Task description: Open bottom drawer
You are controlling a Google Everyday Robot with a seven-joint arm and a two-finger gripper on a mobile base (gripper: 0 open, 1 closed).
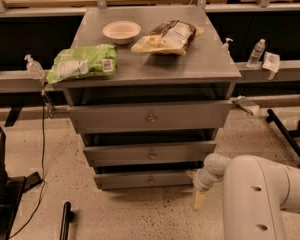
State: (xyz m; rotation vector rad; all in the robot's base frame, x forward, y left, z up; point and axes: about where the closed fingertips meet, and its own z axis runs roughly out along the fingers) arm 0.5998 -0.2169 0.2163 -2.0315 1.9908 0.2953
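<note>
The bottom drawer (pixel 125 180) is a grey metal drawer with a flat front and a small round centre knob (pixel 151 180). It sits lowest in the grey metal cabinet (pixel 212 59), just above the speckled floor (pixel 140 214), and looks the narrowest of the three fronts. A dark gap separates it from the mid-sized grey drawer front (pixel 120 155) above. The widest grey drawer front (pixel 110 118) sits at the top, under the cabinet's flat top.

The gripper (pixel 199 201) hangs just beside the right end of the bottom drawer, low and close to the floor, with its pale tip pointing down. Contact with the drawer cannot be confirmed. The gripper is wide open. The white rounded robot arm (pixel 262 199) fills the lower right corner.

On the cabinet top:
- a cream round bowl (pixel 121 31) at the rear left;
- a brown and yellow snack bag (pixel 167 36) just right of the bowl;
- a green crinkled bag (pixel 82 64) at the front left corner.

A clear plastic water bottle (pixel 255 53) stands on the ledge to the right of the cabinet. A small clear pump bottle (pixel 34 66) stands on the ledge to the left.
</note>
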